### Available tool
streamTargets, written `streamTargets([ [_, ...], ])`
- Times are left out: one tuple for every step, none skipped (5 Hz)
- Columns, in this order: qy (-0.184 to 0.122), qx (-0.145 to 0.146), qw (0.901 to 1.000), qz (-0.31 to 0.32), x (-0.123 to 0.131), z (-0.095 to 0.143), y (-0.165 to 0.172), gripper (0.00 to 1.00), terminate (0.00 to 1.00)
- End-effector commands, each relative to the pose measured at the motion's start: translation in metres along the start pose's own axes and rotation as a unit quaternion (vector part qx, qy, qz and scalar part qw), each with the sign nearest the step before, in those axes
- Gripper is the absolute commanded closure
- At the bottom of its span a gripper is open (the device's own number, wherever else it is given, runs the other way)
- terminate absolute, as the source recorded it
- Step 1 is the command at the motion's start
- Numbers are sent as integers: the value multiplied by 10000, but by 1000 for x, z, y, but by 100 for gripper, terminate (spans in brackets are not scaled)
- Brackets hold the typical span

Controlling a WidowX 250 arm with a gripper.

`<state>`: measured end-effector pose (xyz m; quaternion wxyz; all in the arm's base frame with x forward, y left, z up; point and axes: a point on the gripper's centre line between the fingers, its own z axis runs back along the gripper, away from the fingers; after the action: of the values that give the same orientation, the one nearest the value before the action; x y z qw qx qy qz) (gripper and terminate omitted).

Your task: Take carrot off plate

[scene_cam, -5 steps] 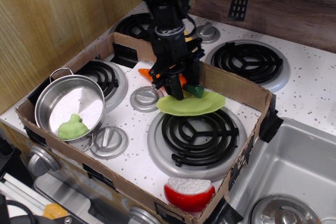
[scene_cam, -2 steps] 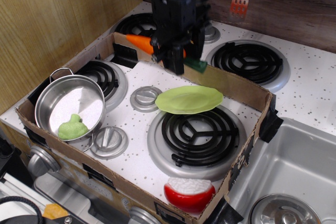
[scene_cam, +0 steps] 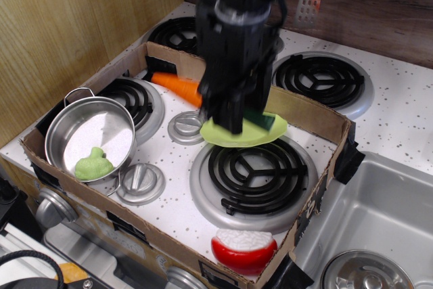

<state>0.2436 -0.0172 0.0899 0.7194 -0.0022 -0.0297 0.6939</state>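
Stovetop (scene_cam: 399,109) under cardboard box (scene_cam: 298,109)

Bright, even light (gripper (scene_cam: 233,109) slightly blurred)

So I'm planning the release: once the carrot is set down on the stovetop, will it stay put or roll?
The carrot, held in the end effector, looks smooth, round and tapered, so it would likely roll in an arc. It looks rigid, probably light plastic. The cardboard wall might stop it.

No lettering, label, brand, number or sign can be read on anything here.
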Motion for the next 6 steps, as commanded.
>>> streamTargets([
  [270,-214,9853,1671,-39,-8,8,100,0],
  [563,-381,9720,2250,-42,-23,5,100,0],
  [598,-975,9576,2643,-43,-46,10,100,0],
  [754,-1022,9584,2555,-32,-59,19,100,0],
  [715,-1056,9637,2345,-14,-63,27,100,0],
  [634,-987,9674,2245,0,-58,29,100,0],
])
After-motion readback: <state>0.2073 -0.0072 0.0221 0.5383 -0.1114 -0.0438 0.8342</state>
